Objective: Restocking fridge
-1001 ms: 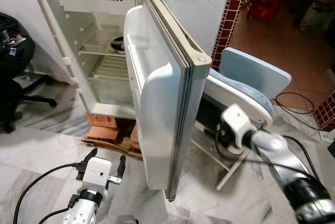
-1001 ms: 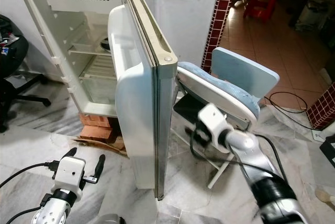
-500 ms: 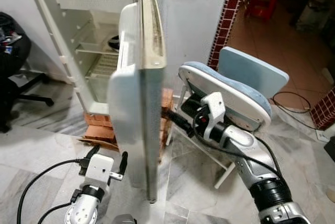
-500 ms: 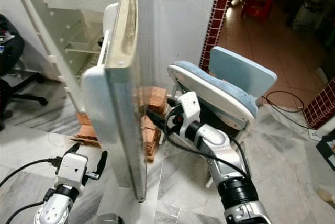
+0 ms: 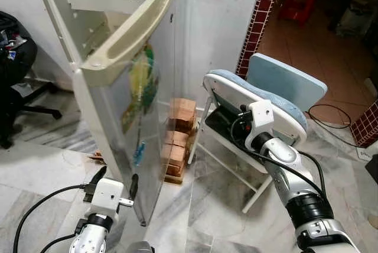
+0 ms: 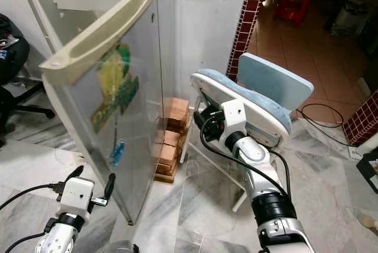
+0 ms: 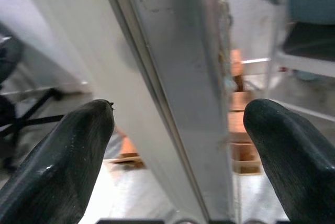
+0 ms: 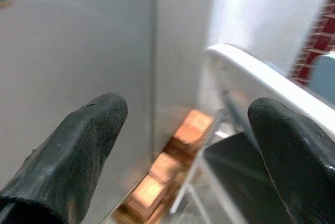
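Fridge door (image 5: 127, 87) swung partway closed, right pincer (image 6: 204, 124) drawn back, open.

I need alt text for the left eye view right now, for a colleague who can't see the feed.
A white fridge stands with its door partly ajar, stickers on the door's outside. The right gripper is raised beside a blue folding chair; the left gripper, fingers open, sits low by the door's bottom edge. Stacked bricks lie between fridge and chair.

silver arms, white wrist camera boxes, black cables; left gripper (image 5: 114, 178) and right gripper (image 8: 188, 145) have matte black fingers.
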{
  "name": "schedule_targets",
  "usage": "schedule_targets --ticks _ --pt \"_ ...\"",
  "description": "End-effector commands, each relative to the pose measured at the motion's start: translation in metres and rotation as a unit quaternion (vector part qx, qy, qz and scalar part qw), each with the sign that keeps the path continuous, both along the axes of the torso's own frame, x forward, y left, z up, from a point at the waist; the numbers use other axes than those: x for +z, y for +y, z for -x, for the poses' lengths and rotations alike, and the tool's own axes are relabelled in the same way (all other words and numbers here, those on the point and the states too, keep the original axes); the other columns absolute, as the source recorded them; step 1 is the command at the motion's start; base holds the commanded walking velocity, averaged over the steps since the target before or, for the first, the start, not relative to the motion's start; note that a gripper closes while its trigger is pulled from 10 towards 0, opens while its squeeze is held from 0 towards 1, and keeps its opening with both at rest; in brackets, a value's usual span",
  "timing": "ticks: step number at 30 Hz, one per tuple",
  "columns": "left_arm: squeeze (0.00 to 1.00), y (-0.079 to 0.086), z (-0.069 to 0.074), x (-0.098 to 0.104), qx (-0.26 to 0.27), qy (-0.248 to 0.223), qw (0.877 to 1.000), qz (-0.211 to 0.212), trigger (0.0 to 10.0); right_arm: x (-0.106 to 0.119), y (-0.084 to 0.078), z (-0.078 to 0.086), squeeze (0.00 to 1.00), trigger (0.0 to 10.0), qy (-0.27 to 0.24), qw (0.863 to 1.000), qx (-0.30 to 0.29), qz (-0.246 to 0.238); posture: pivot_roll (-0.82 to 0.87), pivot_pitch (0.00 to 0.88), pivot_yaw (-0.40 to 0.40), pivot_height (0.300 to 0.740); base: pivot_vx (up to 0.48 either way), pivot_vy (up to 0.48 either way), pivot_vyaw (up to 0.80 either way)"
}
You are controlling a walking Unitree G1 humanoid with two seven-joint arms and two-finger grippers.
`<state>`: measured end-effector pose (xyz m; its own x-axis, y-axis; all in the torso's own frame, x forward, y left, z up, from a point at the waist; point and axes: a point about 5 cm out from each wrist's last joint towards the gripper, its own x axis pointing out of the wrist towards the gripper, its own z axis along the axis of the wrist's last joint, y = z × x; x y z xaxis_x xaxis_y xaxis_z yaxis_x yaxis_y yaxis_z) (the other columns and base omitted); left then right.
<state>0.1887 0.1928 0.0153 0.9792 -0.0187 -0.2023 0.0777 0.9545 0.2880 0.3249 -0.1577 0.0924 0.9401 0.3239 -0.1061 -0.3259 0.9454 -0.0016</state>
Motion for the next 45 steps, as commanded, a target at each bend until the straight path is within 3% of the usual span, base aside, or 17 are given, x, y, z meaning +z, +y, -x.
schedule_targets --ticks 1,5,8,9,12,14,18,20,21,26,29,35,45 --pt "0.0 0.015 -0.01 0.006 0.03 -0.012 0.999 -0.013 10.0 0.005 -0.01 -0.001 0.0 10.0 -0.022 0.999 -0.033 -0.002 0.11 0.0 -0.034 0.74 0.0 0.0 0.0" --pt "0.0 0.041 -0.018 0.013 0.097 -0.015 0.995 -0.032 10.0 0.004 -0.015 0.003 0.0 10.0 -0.034 0.998 -0.046 -0.002 0.1 0.0 -0.029 0.74 0.0 0.0 0.0" --pt "0.0 0.074 -0.009 0.014 0.165 -0.007 0.982 -0.092 10.0 0.001 -0.021 0.006 0.0 10.0 -0.035 0.997 -0.063 0.002 0.1 0.0 -0.027 0.74 0.0 0.0 0.0" --pt "0.0 0.081 -0.007 0.015 0.185 -0.005 0.978 -0.093 10.0 0.001 -0.021 0.006 0.0 10.0 -0.036 0.997 -0.066 0.002 0.1 0.0 -0.025 0.74 0.0 0.0 0.0" --pt "0.0 0.1 -0.002 0.015 0.219 0.002 0.968 -0.12 10.0 0.0 -0.023 0.007 0.0 10.0 -0.04 0.996 -0.074 0.001 0.11 0.0 -0.026 0.74 0.0 0.0 0.0" --pt "0.0 0.103 -0.005 0.018 0.22 -0.003 0.969 -0.109 10.0 0.0 -0.022 0.008 0.0 10.0 -0.043 0.996 -0.075 0.002 0.1 0.0 -0.027 0.74 0.0 0.0 0.0" --pt "0.0 0.093 -0.017 0.027 0.185 -0.027 0.977 -0.103 10.0 0.001 -0.022 0.009 0.0 10.0 -0.048 0.996 -0.077 -0.002 0.1 0.0 -0.026 0.74 0.0 0.0 0.0" --pt "0.0 0.063 -0.038 0.037 0.098 -0.048 0.993 -0.054 10.0 0.004 -0.024 0.011 0.0 10.0 -0.063 0.994 -0.089 -0.022 0.1 0.0 -0.025 0.74 0.0 0.0 0.0" --pt "0.0 0.063 -0.038 0.037 0.098 -0.048 0.993 -0.054 10.0 0.004 -0.024 0.011 0.0 10.0 -0.063 0.994 -0.089 -0.022 0.1 0.0 -0.025 0.74 0.0 0.0 0.0" --pt "0.0 0.028 -0.062 0.053 0.021 -0.066 0.998 -0.002 10.0 0.009 -0.022 0.016 0.0 10.0 -0.084 0.989 -0.118 -0.04 0.08 0.0 -0.009 0.74 0.0 0.088 0.0" --pt "0.0 0.021 -0.07 0.064 0.009 -0.081 0.997 0.005 10.0 0.009 -0.021 0.019 0.0 10.0 -0.087 0.987 -0.131 -0.045 0.07 0.0 -0.002 0.74 0.0 0.467 0.0" --pt "0.0 0.014 -0.073 0.073 -0.013 -0.09 0.996 0.019 10.0 0.007 -0.02 0.025 0.0 10.0 -0.081 0.983 -0.154 -0.06 0.06 0.0 0.004 0.74 0.0 0.472 0.0" --pt "0.0 0.004 -0.069 0.065 -0.023 -0.071 0.997 0.03 10.0 0.002 -0.022 0.031 0.0 10.0 -0.07 0.982 -0.167 -0.06 0.06 0.0 -0.002 0.74 0.0 0.469 -0.21"
